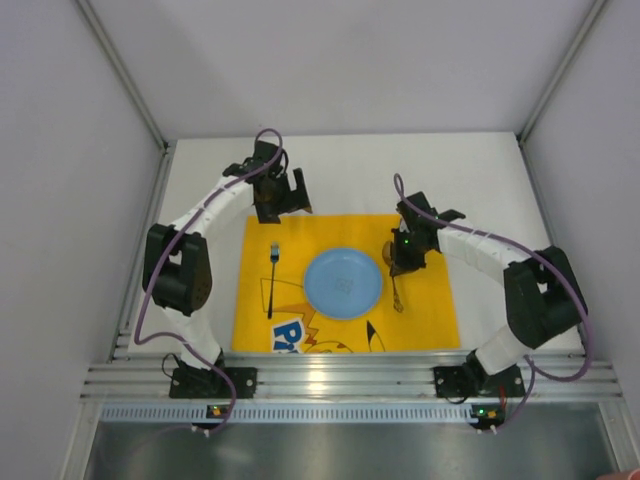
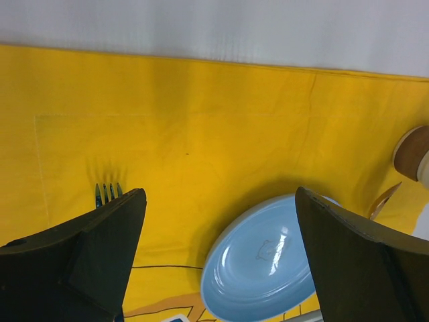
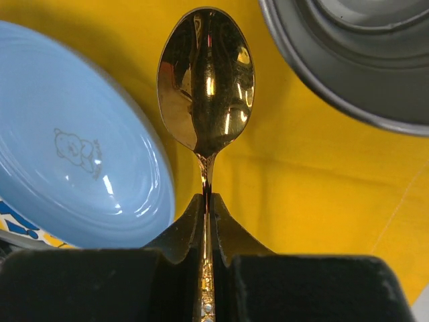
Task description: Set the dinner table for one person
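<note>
The white dinner table [image 1: 350, 170] carries a yellow cartoon-printed placemat [image 1: 345, 285]. A light blue plate [image 1: 343, 283] lies at the placemat's middle, and a dark fork [image 1: 271, 278] lies to its left. My right gripper [image 1: 400, 262] is shut on the neck of a gold spoon [image 3: 206, 80], just right of the plate [image 3: 74, 168], with the bowl pointing away from me. Its fingertips [image 3: 191, 218] pinch the handle. My left gripper [image 1: 278, 200] is open and empty above the placemat's far edge. Its wrist view shows the plate [image 2: 261, 261] and the fork tines [image 2: 107, 192] between and beside its fingers.
A grey round vessel's rim [image 3: 348, 60] sits just beyond and right of the spoon, hidden under my right arm in the top view. Silver rails [image 1: 350, 380] edge the table's near side, and grey walls enclose it on three sides.
</note>
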You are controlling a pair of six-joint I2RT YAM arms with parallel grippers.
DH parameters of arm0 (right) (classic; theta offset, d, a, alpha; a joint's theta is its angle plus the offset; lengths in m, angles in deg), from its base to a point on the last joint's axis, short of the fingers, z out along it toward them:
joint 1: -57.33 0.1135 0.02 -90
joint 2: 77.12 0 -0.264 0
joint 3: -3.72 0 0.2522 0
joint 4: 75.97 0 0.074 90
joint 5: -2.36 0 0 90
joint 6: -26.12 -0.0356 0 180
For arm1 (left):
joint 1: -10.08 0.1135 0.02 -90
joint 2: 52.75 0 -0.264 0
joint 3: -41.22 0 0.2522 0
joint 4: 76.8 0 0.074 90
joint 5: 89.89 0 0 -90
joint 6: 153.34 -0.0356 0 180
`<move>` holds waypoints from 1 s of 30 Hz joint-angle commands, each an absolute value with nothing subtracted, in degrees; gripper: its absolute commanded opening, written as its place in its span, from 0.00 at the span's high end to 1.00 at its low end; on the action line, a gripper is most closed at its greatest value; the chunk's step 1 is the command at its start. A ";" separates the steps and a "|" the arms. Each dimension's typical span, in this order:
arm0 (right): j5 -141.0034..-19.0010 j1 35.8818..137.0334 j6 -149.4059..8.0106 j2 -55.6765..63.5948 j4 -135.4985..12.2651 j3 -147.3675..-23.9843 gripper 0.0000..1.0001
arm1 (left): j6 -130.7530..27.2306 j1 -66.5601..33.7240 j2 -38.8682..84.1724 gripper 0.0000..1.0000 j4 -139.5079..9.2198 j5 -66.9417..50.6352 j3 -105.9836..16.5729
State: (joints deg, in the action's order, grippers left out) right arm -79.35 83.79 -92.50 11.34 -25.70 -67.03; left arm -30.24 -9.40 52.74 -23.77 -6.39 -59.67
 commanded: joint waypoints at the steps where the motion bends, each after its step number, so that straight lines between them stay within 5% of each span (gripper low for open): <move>1: -79.82 85.72 -94.47 13.66 -29.52 -68.40 1.00 | -31.52 -9.08 49.38 0.01 -22.43 -5.34 -58.32; 13: -82.11 86.51 -95.09 17.18 -28.03 -69.89 0.98 | -31.79 -8.90 49.72 0.02 -22.43 -5.60 -58.14; 23: -83.07 86.95 -93.15 16.83 -24.86 -73.23 0.72 | -31.26 -8.99 50.52 0.02 -23.40 -6.48 -58.76; 30: -83.60 87.21 -92.01 14.11 -20.57 -75.60 0.69 | -30.47 -8.99 50.52 0.02 -23.75 -6.40 -59.55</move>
State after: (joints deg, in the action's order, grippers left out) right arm -82.58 85.84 -93.23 17.18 -23.75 -72.17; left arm -30.57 -9.21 52.30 -22.38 -6.44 -57.85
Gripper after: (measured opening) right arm 0.310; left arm 0.985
